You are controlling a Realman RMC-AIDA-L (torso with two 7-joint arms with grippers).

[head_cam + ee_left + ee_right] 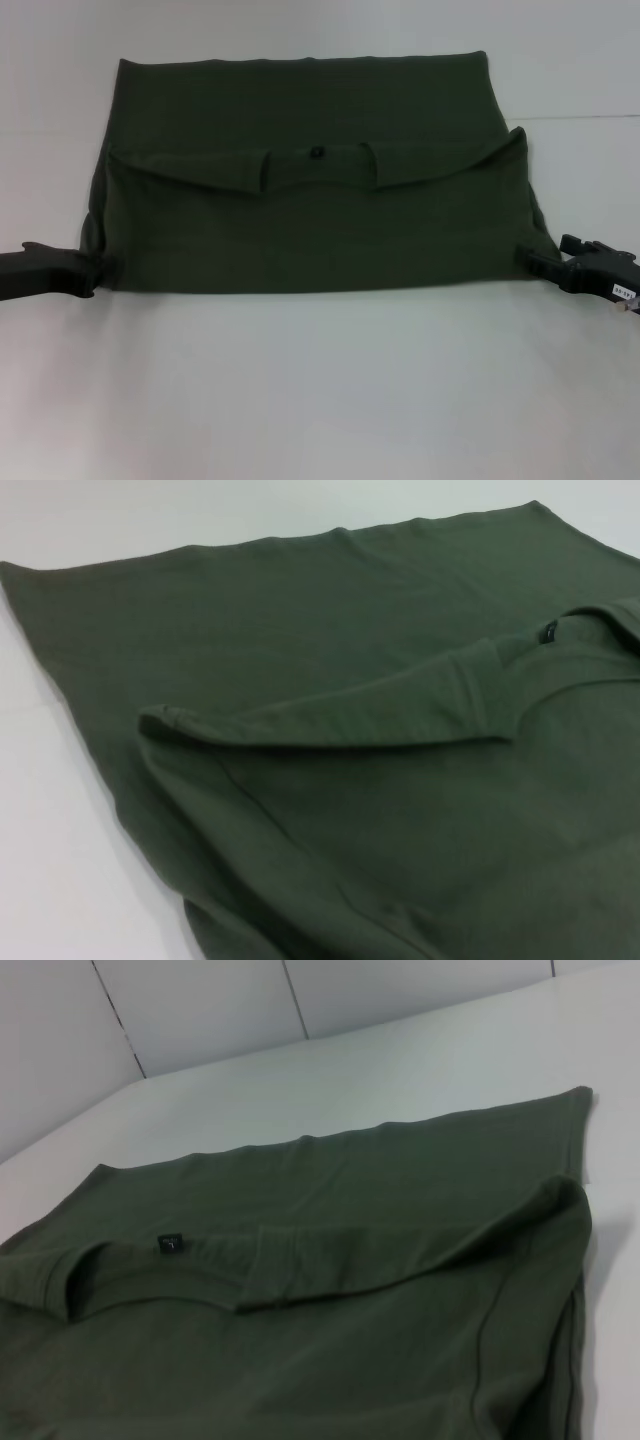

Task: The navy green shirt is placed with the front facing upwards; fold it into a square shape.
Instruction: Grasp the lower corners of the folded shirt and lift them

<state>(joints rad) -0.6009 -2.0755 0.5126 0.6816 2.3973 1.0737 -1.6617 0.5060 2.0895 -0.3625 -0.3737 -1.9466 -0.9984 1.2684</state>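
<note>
My left claw [95, 272] sits low at the shirt's [310, 215] near left corner, tip touching the fabric edge. It's clamped; the tip is buried against the cloth. My right claw [535, 262] is at the near right corner, tip against the edge, grip state not readable.

The shirt lies flat on the white desk [320, 390] between the two claws, spanning from one to the other. It's partly folded: the upper part is doubled over away from me, collar opening and a small dark neck label [316, 152] showing mid-way between the claws and farther out. Both sleeves are tucked inward, their hems lying either side of the label. Plain green surface up, no print visible.

Left wrist view: the shirt [350, 780] fills the shot, with a folded sleeve ridge across the middle and the label [547, 632] off to one side. Right wrist view: the shirt [330, 1360], the label [171, 1244], and the desk [400, 1070] beyond the far hem.
</note>
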